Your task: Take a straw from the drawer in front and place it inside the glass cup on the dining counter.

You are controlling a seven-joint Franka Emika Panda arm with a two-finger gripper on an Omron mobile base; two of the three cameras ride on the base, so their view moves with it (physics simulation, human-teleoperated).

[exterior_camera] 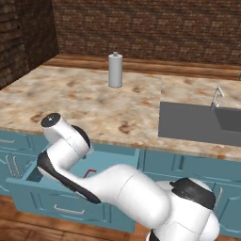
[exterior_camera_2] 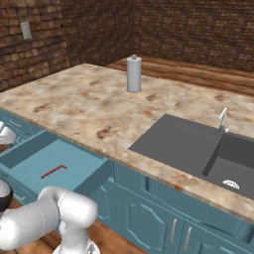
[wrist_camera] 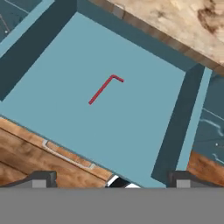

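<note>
Hovering above the pulled-out drawer (wrist_camera: 131,131), my tool (wrist_camera: 111,179) stands with its two dark tips spread wide and nothing between them. The straw (wrist_camera: 104,88) lies flat on the drawer's teal floor, near the middle, well apart from every wall and the only thing inside; the right base view shows it the same way (exterior_camera_2: 53,171). The risk, as I judge it, is the stick itself: thin and flush with the floor, it could slip aside or roll if my tips come down off its line, or they could close on bare floor. Its short bent end could also twist it in the grip. A descent too near the front wall might strike the panel with its silver handle (wrist_camera: 68,154). On the stone surface (exterior_camera: 84,101) behind, a tall grey-white cylinder (exterior_camera: 115,69) stands alone beside the sink (exterior_camera_2: 188,146).
</note>
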